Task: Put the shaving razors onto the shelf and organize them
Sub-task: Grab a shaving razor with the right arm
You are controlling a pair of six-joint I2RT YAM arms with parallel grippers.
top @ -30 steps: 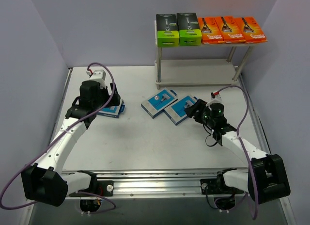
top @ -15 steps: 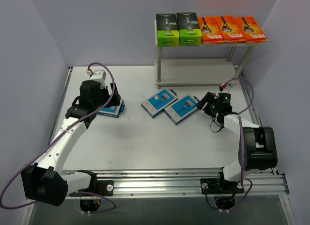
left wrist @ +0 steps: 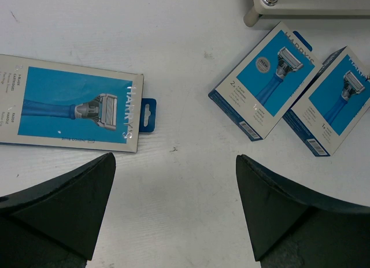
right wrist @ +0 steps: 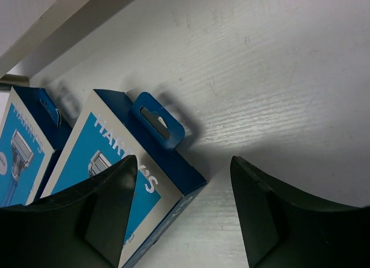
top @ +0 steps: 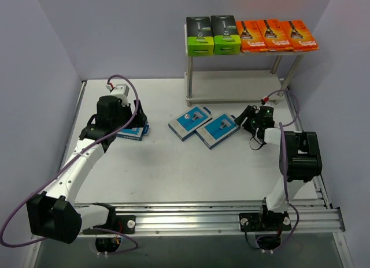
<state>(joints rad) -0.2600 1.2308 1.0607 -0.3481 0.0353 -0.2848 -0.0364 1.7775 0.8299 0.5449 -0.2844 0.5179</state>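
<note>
The shelf [top: 237, 86] stands at the far right; its top board holds two black-and-green razor packs [top: 212, 34] and three orange razor packs [top: 276, 35]. Three light blue razor packs lie flat on the table. One blue pack [top: 133, 132] [left wrist: 72, 109] lies just left of my open left gripper [top: 137, 120] [left wrist: 174, 158], which hovers over bare table. Two more blue packs [top: 190, 122] [top: 217, 129] lie side by side in the middle. My right gripper [top: 244, 118] [right wrist: 182, 159] is open and low, its jaws either side of the hang-tab corner of the nearer blue pack [right wrist: 110, 170], not closed on it.
The shelf's lower board is bare, and its front-left foot [left wrist: 254, 14] shows in the left wrist view. Grey walls enclose the table on the left, back and right. An aluminium rail [top: 191, 213] runs along the near edge.
The right arm has folded back and its gripper has slid farther up the table to the pack's hang-tab end, jaws slightly wider. The left arm has barely moved.
</note>
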